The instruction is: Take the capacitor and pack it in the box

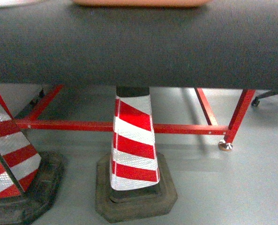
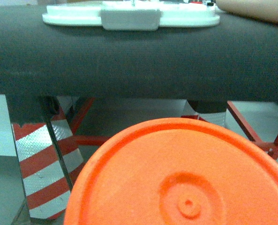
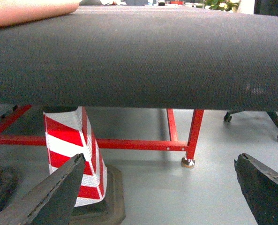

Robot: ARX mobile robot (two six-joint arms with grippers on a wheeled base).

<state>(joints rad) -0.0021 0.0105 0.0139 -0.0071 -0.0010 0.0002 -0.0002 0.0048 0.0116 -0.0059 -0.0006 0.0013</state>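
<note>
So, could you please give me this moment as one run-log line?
phase: picked | right gripper: open, low beside table | left gripper: unseen | lid: on tabletop | box: edge visible | capacitor: in left gripper

Lid [image 2: 129, 14] left of what seems the box [image 2: 256, 9], both on table [image 1: 139, 47], cones [image 1: 134, 140] beneath.

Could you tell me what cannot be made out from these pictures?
- Capacitor: left wrist view, cut off by the bottom edge.
- Box: head view, cut off by the top edge; only a pink sliver.
- White lid: left wrist view, edge-on at table height.
- Left gripper: hidden; the orange capacitor fills the foreground.
- Right gripper: jaws apart, holding nothing.
</note>
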